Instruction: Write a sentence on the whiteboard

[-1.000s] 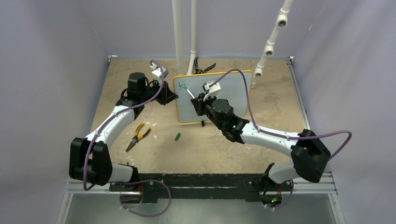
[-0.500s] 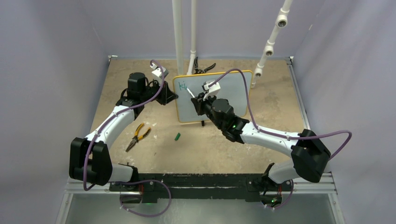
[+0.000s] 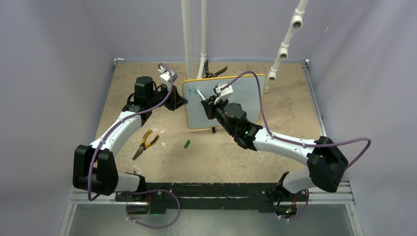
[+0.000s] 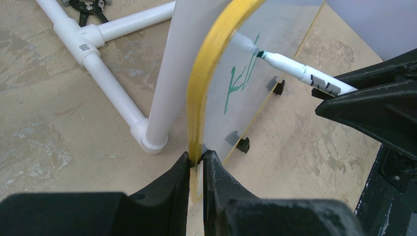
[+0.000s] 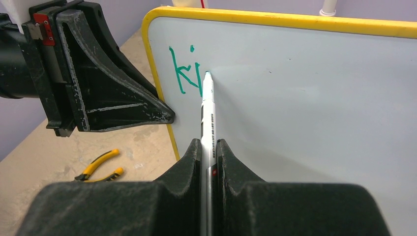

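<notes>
While right gripper [image 3: 208, 102] blocks whiteboard [image 3: 246, 93], sentence [image 3: 192, 90] tiny

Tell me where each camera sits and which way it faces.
Top external: above, behind the bases, looking down on the table; left arm and right arm show.
Left wrist: on its arm, looks along the whiteboard edge in the left end effector.
Right wrist: on its arm, faces the board's front; right end effector grips the marker.
Shared: both wrist views show marker tip and green lettering.
</notes>
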